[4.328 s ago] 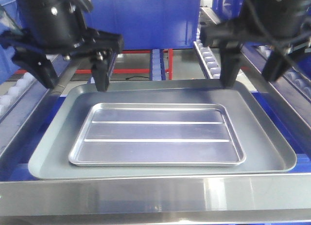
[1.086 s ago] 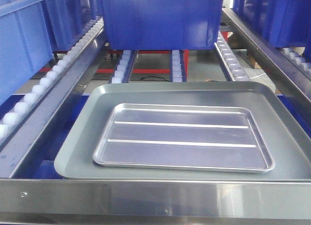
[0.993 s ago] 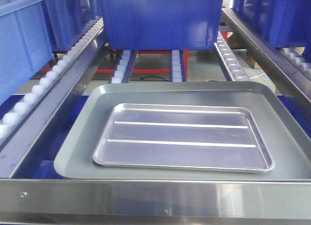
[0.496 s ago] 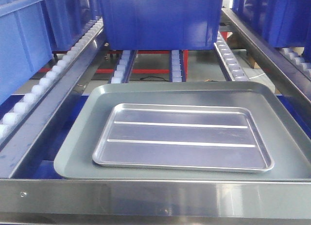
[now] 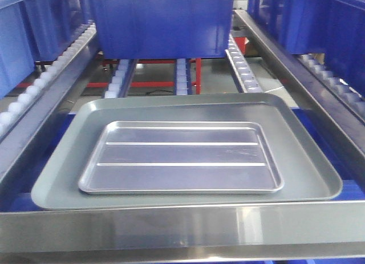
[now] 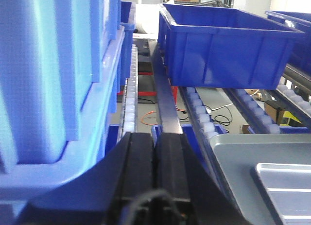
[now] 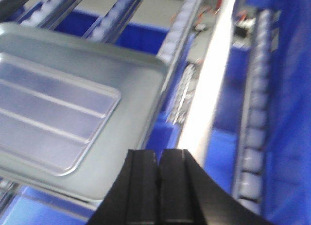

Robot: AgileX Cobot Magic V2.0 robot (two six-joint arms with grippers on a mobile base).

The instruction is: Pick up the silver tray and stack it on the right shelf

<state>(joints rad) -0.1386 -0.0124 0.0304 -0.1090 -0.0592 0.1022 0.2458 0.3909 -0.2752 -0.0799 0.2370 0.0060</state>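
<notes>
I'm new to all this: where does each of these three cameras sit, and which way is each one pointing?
Front view: in front of the shelf's crossbar, looking down on the silver tray inside the grey tray; no robot parts show.
Left wrist view: behind the shut left claw, facing along the rollers toward a blue bin.
Right wrist view: above the shut right claw, looking down past the trays' right edge.
All three show both trays.

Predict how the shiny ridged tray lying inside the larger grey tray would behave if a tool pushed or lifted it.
The silver tray looks like thin metal with ridges, so probably stiff and light. Its smooth base on the grey tray would likely slide easily. The low rim offers little to grip, so it may slip.
</notes>
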